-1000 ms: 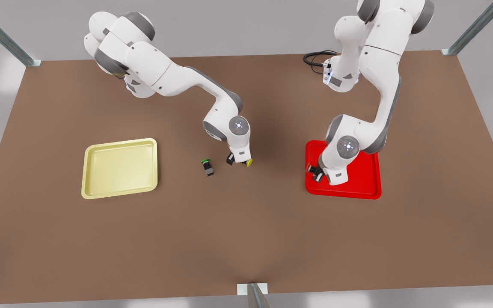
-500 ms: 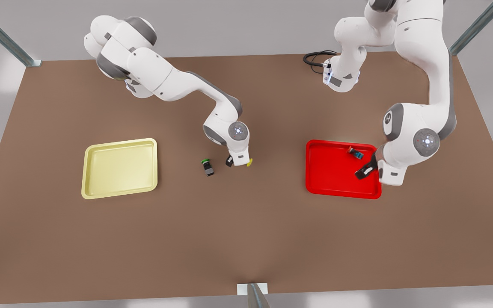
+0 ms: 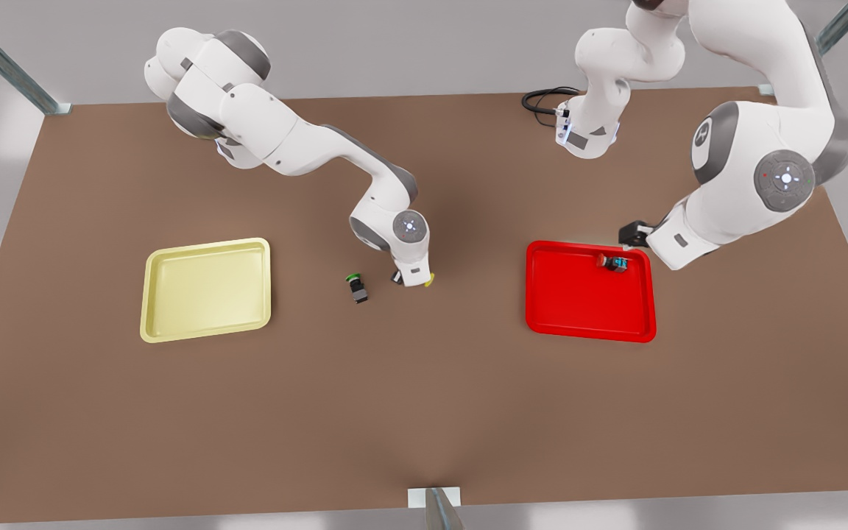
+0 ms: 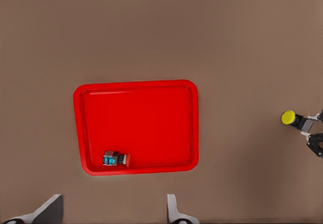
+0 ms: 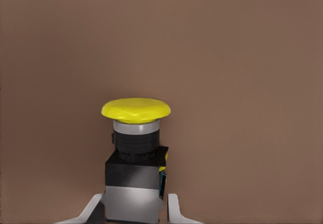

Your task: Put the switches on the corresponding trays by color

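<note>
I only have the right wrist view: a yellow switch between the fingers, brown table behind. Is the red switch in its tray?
Observer: Yes. The red switch lies inside the red tray, by its far corner on the front view's right.
Operator: Where's the left gripper?
Observer: The left gripper hangs open just beyond that tray's far rim, apart from the switch.
Operator: And the yellow tray?
Observer: The pale yellow tray sits at the front view's left. A green switch lies on the table between it and the right gripper at the yellow switch.
</note>
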{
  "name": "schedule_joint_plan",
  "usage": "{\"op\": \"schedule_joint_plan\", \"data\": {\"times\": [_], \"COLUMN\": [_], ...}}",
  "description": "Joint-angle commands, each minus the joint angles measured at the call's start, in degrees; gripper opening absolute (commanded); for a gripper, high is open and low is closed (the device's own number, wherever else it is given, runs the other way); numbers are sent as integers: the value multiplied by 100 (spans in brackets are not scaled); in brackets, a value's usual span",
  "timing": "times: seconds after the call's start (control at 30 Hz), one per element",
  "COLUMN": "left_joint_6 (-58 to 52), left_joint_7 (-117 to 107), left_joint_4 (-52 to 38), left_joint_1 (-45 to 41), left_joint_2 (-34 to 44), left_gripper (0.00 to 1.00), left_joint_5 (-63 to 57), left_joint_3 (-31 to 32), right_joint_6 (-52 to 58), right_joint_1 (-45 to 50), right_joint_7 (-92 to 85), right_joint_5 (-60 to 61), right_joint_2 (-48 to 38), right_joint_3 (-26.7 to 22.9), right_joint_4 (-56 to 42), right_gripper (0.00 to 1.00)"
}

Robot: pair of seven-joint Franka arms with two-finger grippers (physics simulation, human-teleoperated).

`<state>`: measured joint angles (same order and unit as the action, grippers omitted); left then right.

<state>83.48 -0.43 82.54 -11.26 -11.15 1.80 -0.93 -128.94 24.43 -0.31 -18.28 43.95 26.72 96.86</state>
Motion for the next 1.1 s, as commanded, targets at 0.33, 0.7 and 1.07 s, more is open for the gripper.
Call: {"op": "schedule_joint_plan", "data": {"times": [0.33, 0.7, 1.07], "left_joint_6": [28, 142, 151], "left_joint_7": [-1, -19, -10], "left_joint_4": [-71, -45, -18], "left_joint_1": [53, 53, 53], "left_joint_2": [-53, 122, 175], "left_gripper": [100, 100, 100], "left_joint_5": [-13, -22, -30], "left_joint_3": [-4, 13, -4], "right_joint_6": [-78, -553, -509], "right_joint_1": [-17, -9, 0], "right_joint_7": [22, 22, -4], "right_joint_5": [0, -114, -114], "right_joint_2": [35, 26, 123], "right_joint_3": [-1, -1, -1], "right_joint_4": [-18, 17, 9], "right_gripper": [80, 100, 82]}}
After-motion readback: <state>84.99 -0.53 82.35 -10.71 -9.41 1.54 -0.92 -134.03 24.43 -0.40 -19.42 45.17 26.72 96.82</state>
